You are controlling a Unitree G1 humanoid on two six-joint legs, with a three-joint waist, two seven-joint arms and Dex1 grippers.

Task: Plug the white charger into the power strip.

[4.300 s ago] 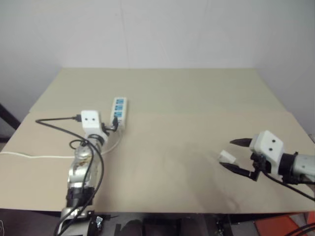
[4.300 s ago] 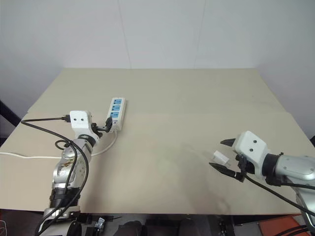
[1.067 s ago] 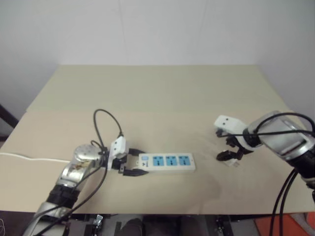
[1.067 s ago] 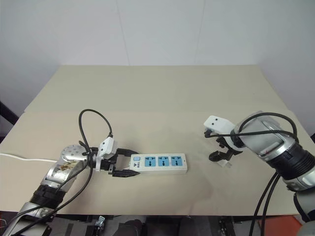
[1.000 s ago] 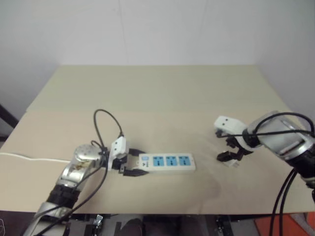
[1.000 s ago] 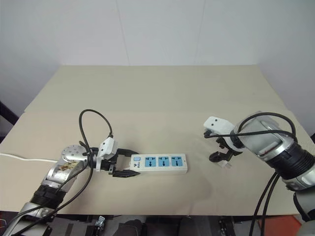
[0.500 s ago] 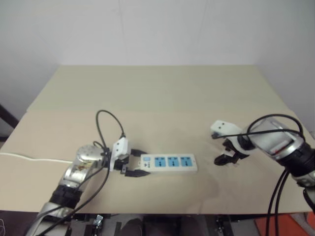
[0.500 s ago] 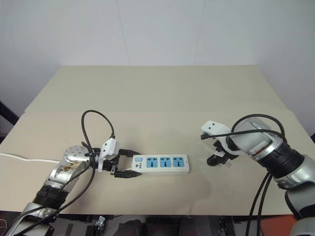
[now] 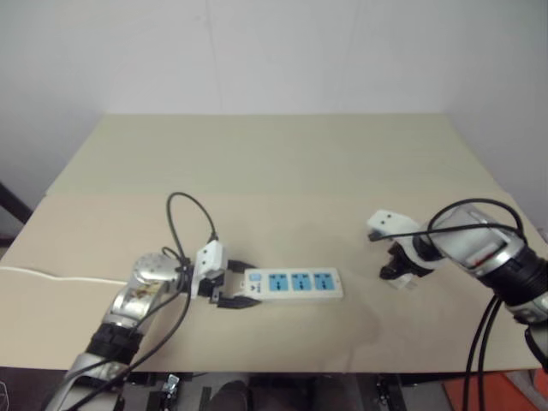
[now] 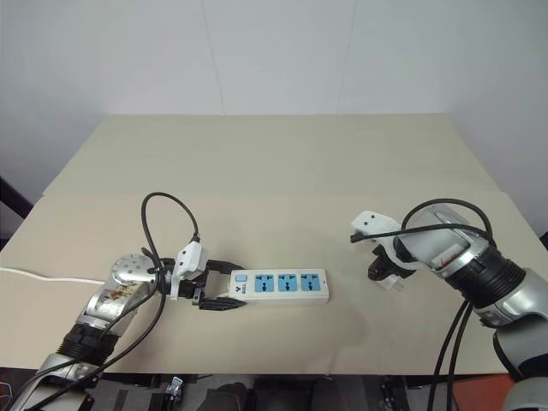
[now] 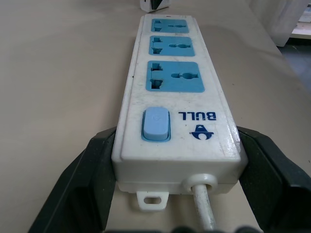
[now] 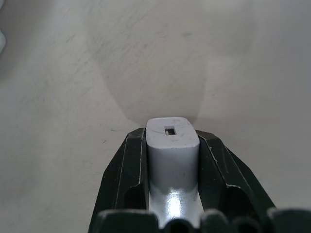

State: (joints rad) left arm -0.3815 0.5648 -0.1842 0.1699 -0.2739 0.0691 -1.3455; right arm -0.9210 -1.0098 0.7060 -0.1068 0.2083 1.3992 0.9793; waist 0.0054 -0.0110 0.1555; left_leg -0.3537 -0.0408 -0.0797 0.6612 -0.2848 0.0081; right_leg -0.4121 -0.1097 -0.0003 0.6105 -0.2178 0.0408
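A: Head views first. Where is the strip?

B: The strip (image 9: 293, 283) is held a little above the table (image 9: 274, 163), near its front edge, lengthways across the view, three blue sockets facing up. The left gripper (image 9: 229, 285) is clamped on its switch end, one black finger on each long side. A white cord (image 9: 51, 276) trails off toward the table's left edge.

A: And the charger?

B: The charger (image 10: 392, 279) sits to the right of the strip, well apart from it, low at the table surface. The right gripper (image 10: 382, 271) points steeply down and is closed on it.

A: Left wrist view?

B: The strip (image 11: 176, 104) runs straight away from the camera — blue switch nearest, then the three sockets. Black fingers (image 11: 90, 174) press against both sides of the near end; the cord (image 11: 203, 208) exits between them. Grip confirmed.

A: Right wrist view?

B: The charger (image 12: 172, 150) is pinched between the two black fingers (image 12: 127, 170), each flat against a side. Its face with a small rectangular slot points up toward the camera. Whether it touches the surface — cannot tell.
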